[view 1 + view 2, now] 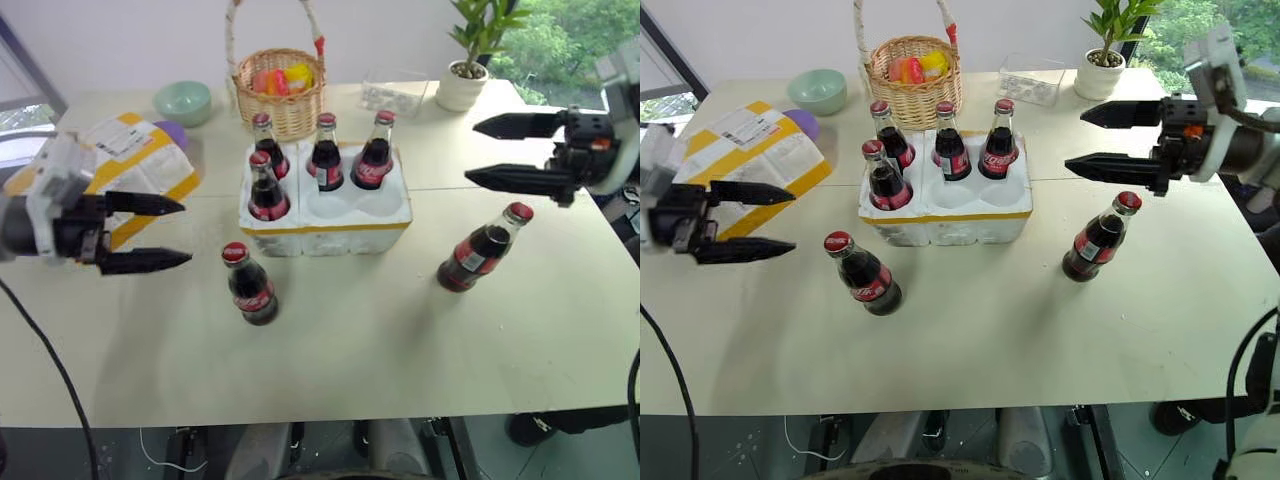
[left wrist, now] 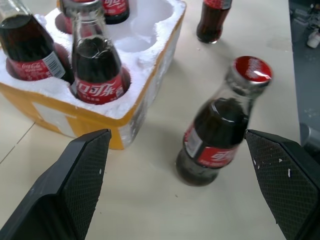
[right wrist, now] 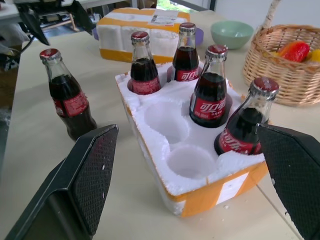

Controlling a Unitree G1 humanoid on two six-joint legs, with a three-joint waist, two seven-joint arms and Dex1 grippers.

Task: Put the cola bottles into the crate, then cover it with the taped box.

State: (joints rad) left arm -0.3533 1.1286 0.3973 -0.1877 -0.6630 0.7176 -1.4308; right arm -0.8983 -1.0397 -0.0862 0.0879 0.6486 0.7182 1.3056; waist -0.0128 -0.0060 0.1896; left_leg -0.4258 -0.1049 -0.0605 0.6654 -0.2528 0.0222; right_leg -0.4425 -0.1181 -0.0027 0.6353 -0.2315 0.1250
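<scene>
Jaws stand wide apart on both sides, holding nothing: the left gripper point(image 1: 150, 233) hovers over the left part of the tabletop point(image 1: 400, 340), in front of the taped box point(image 1: 120, 160), and the right gripper point(image 1: 500, 150) hangs above the right part, its fingers pointing toward the middle.

Behind the crate point(image 1: 325, 215) stands a wicker basket point(image 1: 283, 95) with a tall handle and red, orange and yellow items inside. A pale green bowl point(image 1: 183, 100) sits to its left, a clear plastic tray point(image 1: 393, 92) to its right, and a potted plant point(image 1: 470, 70) in a white pot stands near the far right corner. A small purple object point(image 1: 172, 131) peeks out just behind the taped box. Nothing lies between either gripper and the loose bottles.

The crate is a low white styrofoam block with a yellow tape band along its upper edge, at mid-tabletop. Four cola bottles stand in its wells: three in the back row point(image 1: 327, 152) and one in the front left well point(image 1: 266, 186); the front middle and front right wells are vacant. Each bottle is dark, with a red cap and a red-and-white label. A fifth bottle point(image 1: 250, 285) stands on the tabletop just in front of the crate's left corner, and a sixth point(image 1: 485, 247) stands to the crate's right, below the right gripper.
</scene>
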